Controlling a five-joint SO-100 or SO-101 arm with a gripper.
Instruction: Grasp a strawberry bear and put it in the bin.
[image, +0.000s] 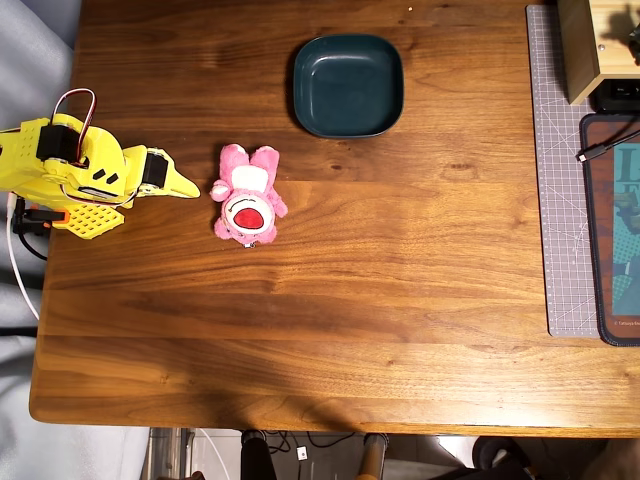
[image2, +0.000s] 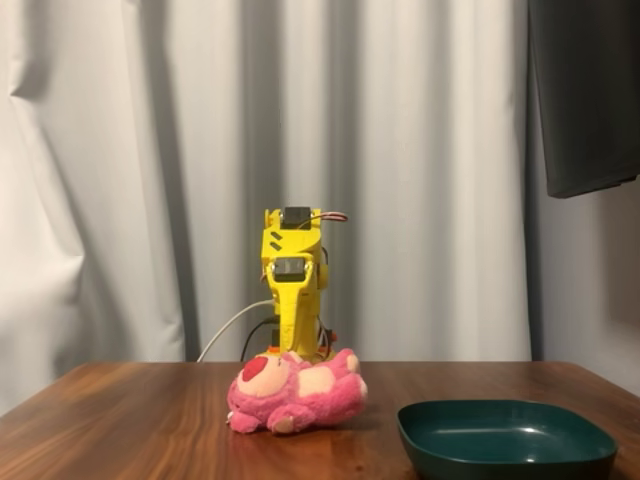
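Pink strawberry bear (image: 248, 195) with red nose, teal bin (image: 348, 84), yellow robot arm.
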